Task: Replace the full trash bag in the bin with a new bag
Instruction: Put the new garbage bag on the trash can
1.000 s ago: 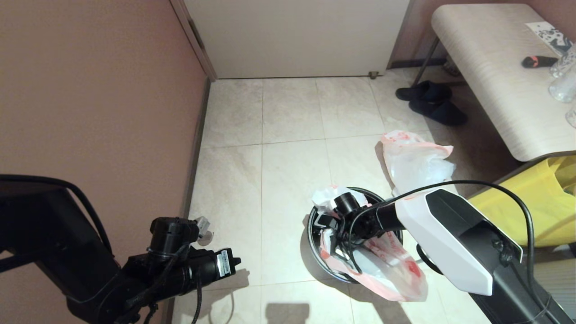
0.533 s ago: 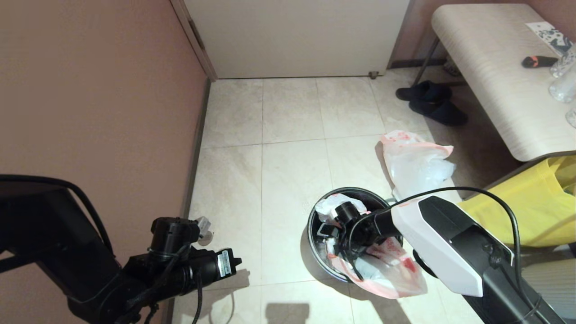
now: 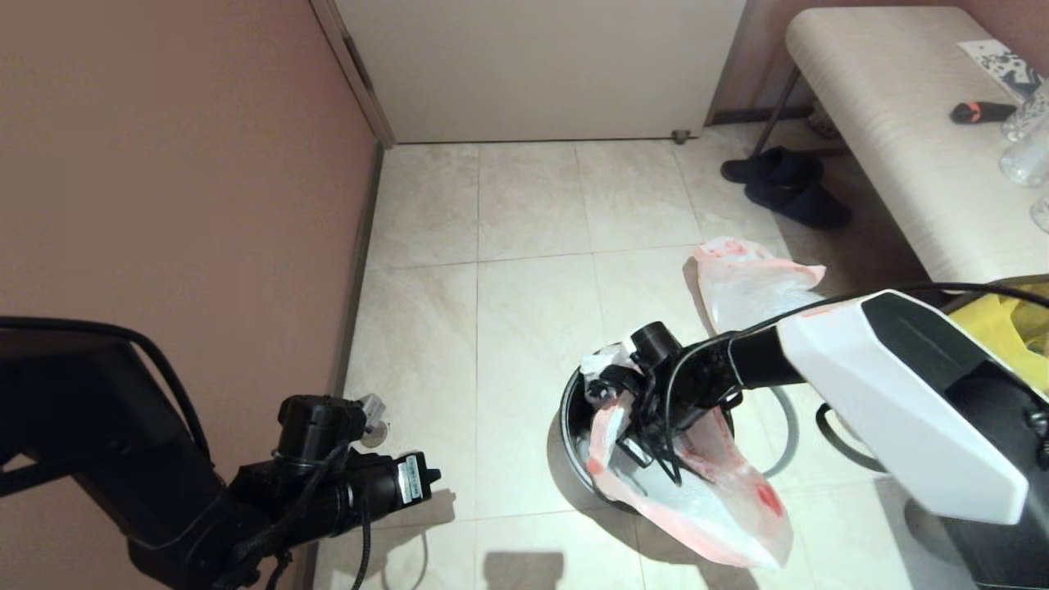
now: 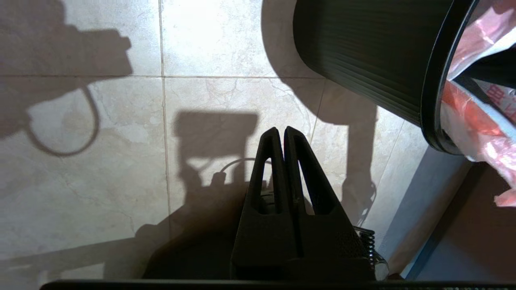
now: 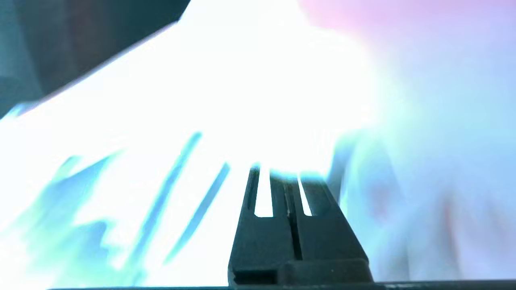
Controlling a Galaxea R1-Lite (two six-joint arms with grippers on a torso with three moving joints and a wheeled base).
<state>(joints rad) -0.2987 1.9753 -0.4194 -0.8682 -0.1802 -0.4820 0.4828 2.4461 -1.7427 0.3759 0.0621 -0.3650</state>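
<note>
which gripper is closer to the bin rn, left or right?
Right. The right gripper is over the bin opening, shut on the new bag that drapes over the rim. The left gripper is shut and empty, parked beside the bin near the wall.

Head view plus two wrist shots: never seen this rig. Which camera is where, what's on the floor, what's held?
This is a two-armed robot, and each arm ends in two fingers. The wide picture comes from a camera on its head, looking down at a tiled floor. The other two come from cameras on the wrists, behind the fingers.

The right gripper reaches into the bin. Its fingers are shut, apparently pinching the new bag, which drapes over the bin's near edge. The left gripper is parked low near the wall, shut on nothing.

Also on the floor are a second, lumpy bag and dark slippers, beside a bench.
</note>
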